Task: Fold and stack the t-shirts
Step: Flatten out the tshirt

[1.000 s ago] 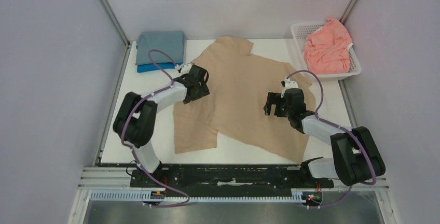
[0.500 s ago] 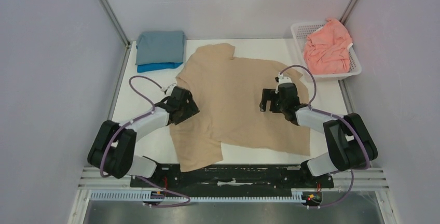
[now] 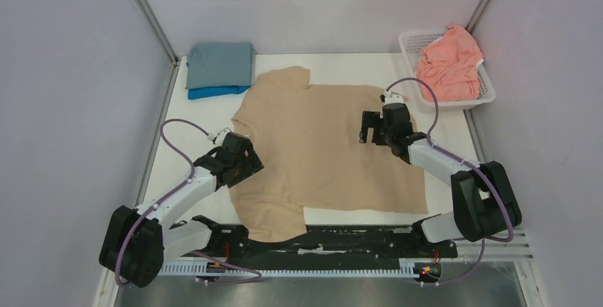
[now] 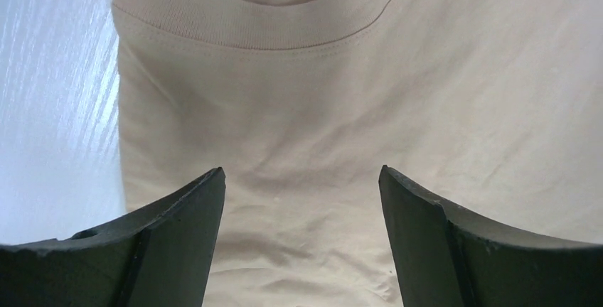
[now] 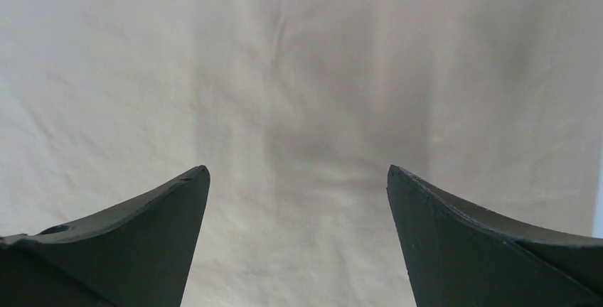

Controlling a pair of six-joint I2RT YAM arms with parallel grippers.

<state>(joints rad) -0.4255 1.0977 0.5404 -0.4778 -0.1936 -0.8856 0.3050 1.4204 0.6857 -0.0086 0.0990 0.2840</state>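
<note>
Hovering with jaws wide and nothing between them, left gripper point(image 3: 243, 159) sits over the collar end of the tan t-shirt point(image 3: 327, 151). Its wrist view shows the ribbed collar point(image 4: 284, 30) just ahead of the fingertips, with bare table point(image 3: 341, 62) at the shirt's left edge. Right gripper point(image 3: 370, 128) is also spread wide and empty, over the shirt's body toward the hem end; its wrist view shows only plain tan cloth with soft creases.

The tan shirt lies spread sideways, neck toward the left arm and hem toward the right arm. One sleeve points to the far side; the other reaches the near table edge. A grey-blue t-shirt point(image 3: 220, 64), folded, rests on a bright blue t-shirt point(image 3: 213, 92) beyond the tan shirt's far-left corner. A salmon-pink t-shirt point(image 3: 448, 65) is bunched in the white basket point(image 3: 483, 97) beyond its far-right corner.

Step in hand is probably the first lengthwise fold. To do it well:
- Drop both grippers on the same long edge, one at the shoulder, one at the hem.
- Pinch both layers.
- Lift together and keep the cloth taut between them.
- Smooth the creases first so they are not folded in.
</note>
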